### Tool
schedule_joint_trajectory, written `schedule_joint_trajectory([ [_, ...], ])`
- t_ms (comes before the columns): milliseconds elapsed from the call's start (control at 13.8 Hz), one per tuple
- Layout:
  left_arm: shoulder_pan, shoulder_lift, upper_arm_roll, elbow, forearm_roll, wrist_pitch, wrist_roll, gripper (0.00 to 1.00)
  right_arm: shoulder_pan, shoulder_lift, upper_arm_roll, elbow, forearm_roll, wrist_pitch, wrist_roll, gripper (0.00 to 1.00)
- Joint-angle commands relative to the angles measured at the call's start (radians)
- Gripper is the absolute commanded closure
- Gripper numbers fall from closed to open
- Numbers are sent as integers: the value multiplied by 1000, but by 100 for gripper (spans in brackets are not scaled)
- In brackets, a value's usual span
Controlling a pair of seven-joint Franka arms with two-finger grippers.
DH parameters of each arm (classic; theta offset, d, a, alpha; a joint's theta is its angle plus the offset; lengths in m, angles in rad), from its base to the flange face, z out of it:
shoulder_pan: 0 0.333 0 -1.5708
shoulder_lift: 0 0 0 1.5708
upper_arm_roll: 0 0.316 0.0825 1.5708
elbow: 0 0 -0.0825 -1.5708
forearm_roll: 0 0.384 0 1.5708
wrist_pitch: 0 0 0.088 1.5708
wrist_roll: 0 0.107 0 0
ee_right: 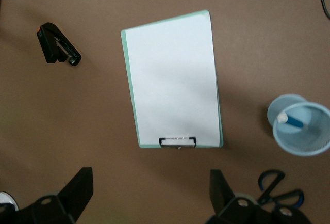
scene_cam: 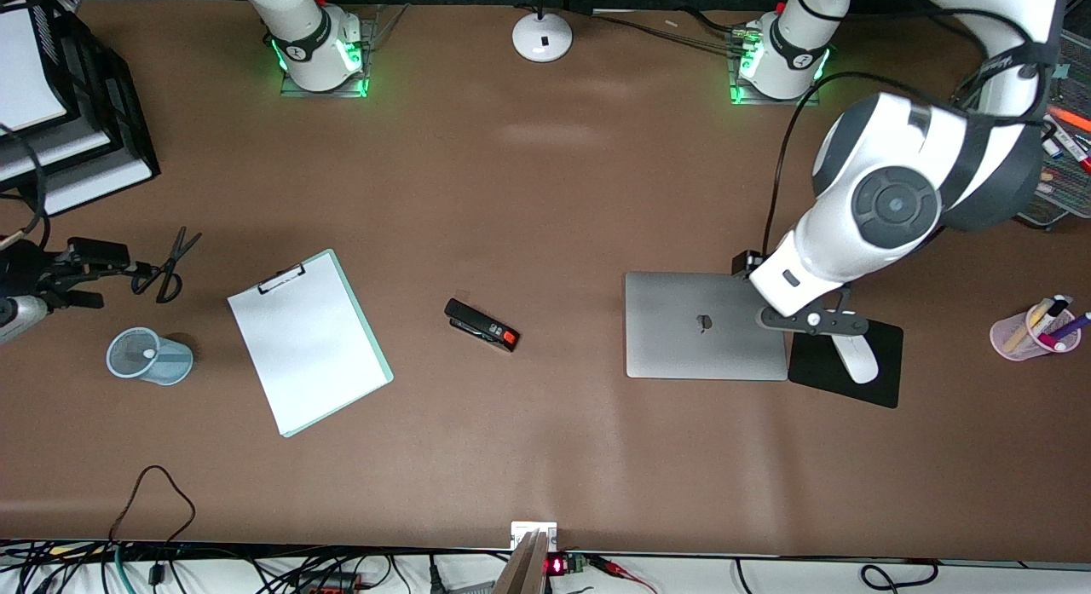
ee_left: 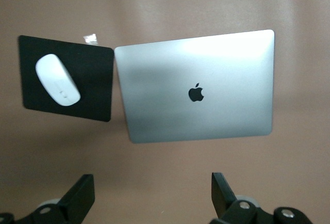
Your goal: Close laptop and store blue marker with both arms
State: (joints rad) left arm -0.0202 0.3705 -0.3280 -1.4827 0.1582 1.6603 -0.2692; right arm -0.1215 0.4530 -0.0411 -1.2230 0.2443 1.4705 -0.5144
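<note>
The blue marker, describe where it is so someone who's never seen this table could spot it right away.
Start at the white clipboard and go toward the right arm's end of the table to the pale blue mesh cup, just nearer the front camera than the scissors. The blue marker stands in that cup, white end up, the only thing in it.

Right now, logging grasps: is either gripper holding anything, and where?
Nothing held. Left gripper open over the laptop; right gripper open over the clipboard.
</note>
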Motion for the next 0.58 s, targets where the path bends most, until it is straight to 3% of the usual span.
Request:
schedule_joint_trajectory([
  [0, 58, -90, -9, -7, 6, -37, 65, 0, 46, -56, -8, -43, -72, -35, 124, 0],
  [289, 117, -174, -8, -7, -3, -108, 141, 0, 101, -157, -8, -149, -141, -67, 325, 0],
  [434, 150, -258, 21, -80, -135, -88, 227, 0, 128, -230, -6, -245, -184, -47, 378, 0],
  [506, 138, -296, 80, -124, -161, -83, 246, 0, 138, -275, -6, -307, -216, -7, 389, 0],
])
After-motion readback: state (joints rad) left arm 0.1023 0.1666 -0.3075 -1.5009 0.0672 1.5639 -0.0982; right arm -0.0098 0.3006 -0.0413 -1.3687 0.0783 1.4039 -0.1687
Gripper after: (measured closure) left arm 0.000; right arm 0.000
